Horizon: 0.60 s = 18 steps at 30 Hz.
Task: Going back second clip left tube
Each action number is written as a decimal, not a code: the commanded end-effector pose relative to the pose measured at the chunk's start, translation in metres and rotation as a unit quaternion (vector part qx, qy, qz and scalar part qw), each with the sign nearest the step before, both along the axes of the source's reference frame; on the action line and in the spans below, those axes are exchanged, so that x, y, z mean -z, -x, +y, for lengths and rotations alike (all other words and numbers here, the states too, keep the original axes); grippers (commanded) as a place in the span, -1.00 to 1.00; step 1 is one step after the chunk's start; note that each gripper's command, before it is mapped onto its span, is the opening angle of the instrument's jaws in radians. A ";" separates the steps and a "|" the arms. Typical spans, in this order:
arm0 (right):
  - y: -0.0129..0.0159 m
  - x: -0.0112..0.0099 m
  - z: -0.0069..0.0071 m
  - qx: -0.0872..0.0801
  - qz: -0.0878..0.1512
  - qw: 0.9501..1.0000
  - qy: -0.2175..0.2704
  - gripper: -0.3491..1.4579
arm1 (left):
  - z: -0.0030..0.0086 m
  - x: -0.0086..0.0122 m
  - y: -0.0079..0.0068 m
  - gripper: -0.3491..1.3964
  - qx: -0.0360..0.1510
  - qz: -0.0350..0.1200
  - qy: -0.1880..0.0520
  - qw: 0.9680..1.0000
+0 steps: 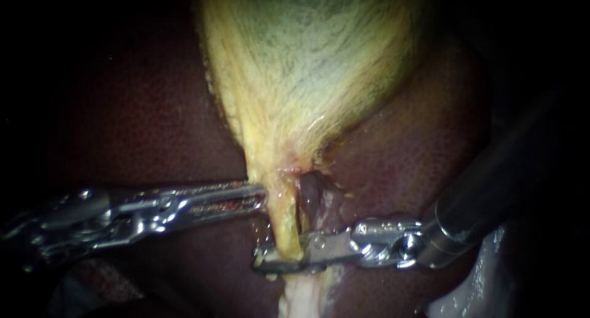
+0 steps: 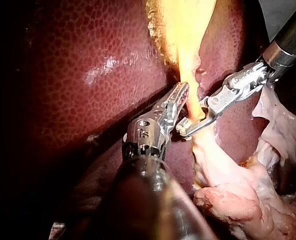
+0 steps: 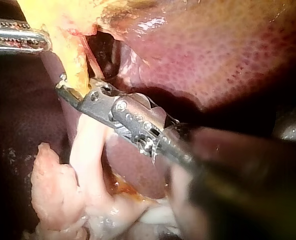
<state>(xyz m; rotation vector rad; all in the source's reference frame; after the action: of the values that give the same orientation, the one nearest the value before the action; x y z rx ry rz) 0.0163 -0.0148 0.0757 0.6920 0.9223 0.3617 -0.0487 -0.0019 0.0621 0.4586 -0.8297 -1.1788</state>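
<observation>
**Two instruments meeting at the left tube below the gallbladder**

The dark red, finely mottled liver (image 1: 141,109) is filling the left of the endoscope view. Across it the slender silver left instrument (image 1: 261,196) is reaching in from the left edge. Its slotted jaws are lying together with nothing seen between them, and the rounded tip is touching the side of the left tube (image 1: 279,222). This thin, yellow, glistening strand is hanging straight down from the narrow end of the pale yellow-green, fibrous gallbladder (image 1: 307,59), which is tapering down from the top centre. Just to the right of the tube a darker reddish strand (image 1: 307,192) is running alongside it. Lower on the left tube is the silver right instrument (image 1: 276,259), on a dark shaft coming in from the right. Its jaws are standing apart, with the tube passing between them. Whether a clip is sitting on the tube there is not clear among the metal. Below the jaws the tube is turning pale and whitish.
</observation>
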 end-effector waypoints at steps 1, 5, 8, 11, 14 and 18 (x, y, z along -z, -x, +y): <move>0.0000 0.0000 0.0000 0.000 0.000 1.000 0.000 -1.00 | 0.0000 0.0000 0.0000 -0.60 0.000 0.000 0.000 1.000; -0.0001 0.0000 0.0000 0.000 0.000 1.000 0.000 -1.00 | 0.0000 0.0000 0.0000 -0.60 0.000 0.000 0.000 1.000; -0.0001 0.0000 -0.0001 0.000 0.000 1.000 0.000 -1.00 | 0.0000 0.0000 0.0000 -0.60 0.000 0.000 0.000 1.000; -0.0001 0.0000 -0.0001 0.000 0.000 1.000 0.000 -1.00 | 0.0000 0.0000 -0.0001 -0.60 0.000 0.000 0.000 1.000; -0.0001 0.0001 0.0000 -0.001 0.001 1.000 0.000 -0.99 | 0.0000 0.0000 -0.0002 -0.60 0.000 0.000 0.000 1.000; -0.0002 0.0002 0.0000 0.003 0.012 1.000 0.011 -0.42 | 0.0000 0.0000 -0.0003 -0.60 -0.001 0.000 0.000 1.000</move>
<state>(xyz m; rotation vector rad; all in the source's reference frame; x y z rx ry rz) 0.0166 -0.0150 0.0753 0.6668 0.9546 0.3193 -0.0484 -0.0020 0.0621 0.4601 -0.8298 -1.1778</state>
